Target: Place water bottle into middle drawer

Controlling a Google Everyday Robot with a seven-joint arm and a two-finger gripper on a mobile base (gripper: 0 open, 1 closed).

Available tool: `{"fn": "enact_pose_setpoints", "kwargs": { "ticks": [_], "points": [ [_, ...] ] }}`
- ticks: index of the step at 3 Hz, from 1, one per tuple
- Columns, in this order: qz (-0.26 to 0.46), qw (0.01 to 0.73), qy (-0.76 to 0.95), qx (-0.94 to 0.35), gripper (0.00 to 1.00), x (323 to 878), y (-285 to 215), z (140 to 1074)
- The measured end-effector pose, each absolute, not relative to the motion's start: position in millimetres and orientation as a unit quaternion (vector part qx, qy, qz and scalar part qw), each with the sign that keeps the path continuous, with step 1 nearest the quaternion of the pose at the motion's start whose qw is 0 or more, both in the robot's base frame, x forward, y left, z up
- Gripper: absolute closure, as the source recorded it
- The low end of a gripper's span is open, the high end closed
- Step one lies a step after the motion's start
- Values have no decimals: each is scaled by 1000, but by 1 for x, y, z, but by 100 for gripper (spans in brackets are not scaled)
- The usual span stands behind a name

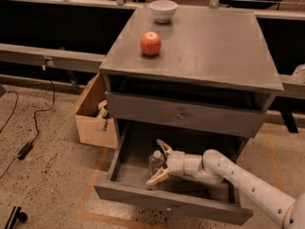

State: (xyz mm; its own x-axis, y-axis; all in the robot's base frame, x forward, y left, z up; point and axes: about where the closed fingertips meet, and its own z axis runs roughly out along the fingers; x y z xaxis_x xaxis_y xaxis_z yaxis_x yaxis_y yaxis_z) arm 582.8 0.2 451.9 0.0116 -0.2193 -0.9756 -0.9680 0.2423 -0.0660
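Observation:
The water bottle (154,163) stands upright in the open middle drawer (171,204), near its left half. My gripper (160,161) reaches into the drawer from the right, with my white arm (238,178) behind it. Its fingers (163,147) are spread apart on either side of the bottle, one behind it and one in front, and they do not clamp it. The like grey knobbed drawer (180,115) just above is shut.
A red apple (150,43) and a white bowl (163,9) sit on the cabinet top (214,46). An open cardboard box (93,114) stands on the floor left of the cabinet. A cable (28,128) lies on the floor at far left.

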Motion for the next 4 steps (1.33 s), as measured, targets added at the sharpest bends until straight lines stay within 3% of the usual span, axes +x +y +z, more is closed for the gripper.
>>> {"fn": "enact_pose_setpoints", "kwargs": {
  "ticks": [1,2,4],
  "points": [
    [344,517,610,-491,0,583,-21,475],
    [332,516,627,-480,15,575,-48,487],
    [296,485,688,-451,62,531,-120,510]
  ]
}}
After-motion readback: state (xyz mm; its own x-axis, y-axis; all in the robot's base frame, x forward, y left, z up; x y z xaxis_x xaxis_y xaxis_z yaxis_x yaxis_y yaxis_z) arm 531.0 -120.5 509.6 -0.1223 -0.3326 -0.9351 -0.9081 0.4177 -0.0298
